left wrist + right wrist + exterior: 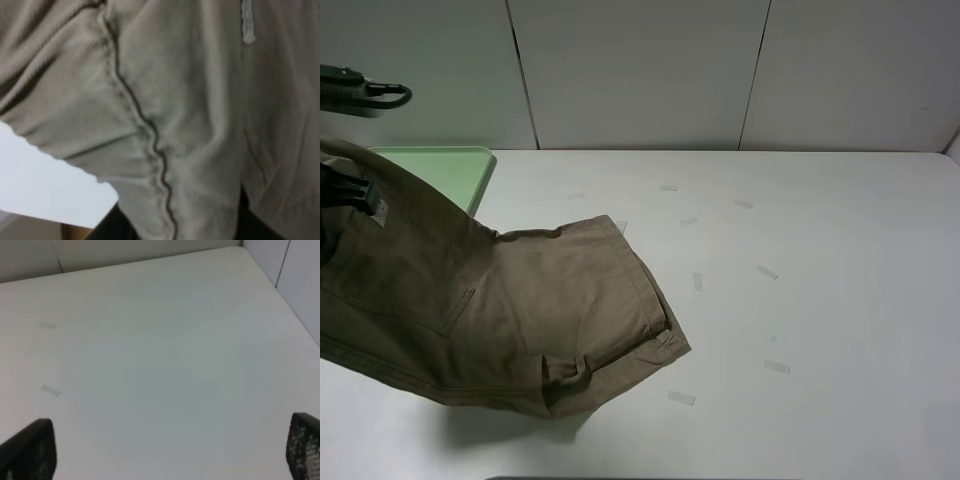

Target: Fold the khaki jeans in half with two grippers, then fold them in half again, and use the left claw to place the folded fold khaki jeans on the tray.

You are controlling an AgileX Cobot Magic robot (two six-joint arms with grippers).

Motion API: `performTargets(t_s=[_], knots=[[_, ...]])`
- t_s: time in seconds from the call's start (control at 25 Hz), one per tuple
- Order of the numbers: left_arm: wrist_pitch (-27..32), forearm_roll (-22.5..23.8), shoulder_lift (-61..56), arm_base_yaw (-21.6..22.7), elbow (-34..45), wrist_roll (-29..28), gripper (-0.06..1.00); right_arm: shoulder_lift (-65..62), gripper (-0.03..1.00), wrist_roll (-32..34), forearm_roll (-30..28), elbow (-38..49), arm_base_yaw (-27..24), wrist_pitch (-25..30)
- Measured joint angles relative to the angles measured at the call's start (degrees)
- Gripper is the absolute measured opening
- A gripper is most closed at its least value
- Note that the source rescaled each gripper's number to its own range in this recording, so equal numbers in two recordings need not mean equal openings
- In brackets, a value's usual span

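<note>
White table (820, 300) shows between the wide-spread fingers of the right gripper (167, 447) — it idles. Meanwhile the left gripper (350, 190) clamps the shorts (520, 310), cloth draping below its fingers — likely bound for the table beside the tray (440, 165).

the high camera looks down from the near edge across the tabletop (840, 300) toward the back wall (640, 70), jeans (520, 310) at 8 o'clock. the left wrist camera sits tight against that same cloth. the right wrist camera looks from farther off over the tabletop to a corner.
</note>
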Motion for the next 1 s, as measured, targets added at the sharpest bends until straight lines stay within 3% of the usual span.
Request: performTargets(t_s=[0.12,0.32,0.6,0.92,1.0], knots=[[-3.45,-2.87,3.29,0.00,0.00,-0.77,0.21,0.00,1.00,0.00,0.00,0.00,0.00,0.00],[-12.04,-12.13,10.82,0.00,0.00,-0.35,0.21,0.00,1.00,0.00,0.00,0.00,0.00,0.00],[-20.91,-26.49,20.19,-0.42,0.00,8.83,0.21,0.00,1.00,0.00,0.00,0.00,0.00,0.00],[-27.65,-28.07,22.89,-4.24,0.24,10.59,0.21,0.00,1.00,0.00,0.00,0.00,0.00,0.00],[-29.92,-28.19,22.94,-4.52,0.24,10.66,0.26,0.00,1.00,0.00,0.00,0.00,0.00,0.00]])
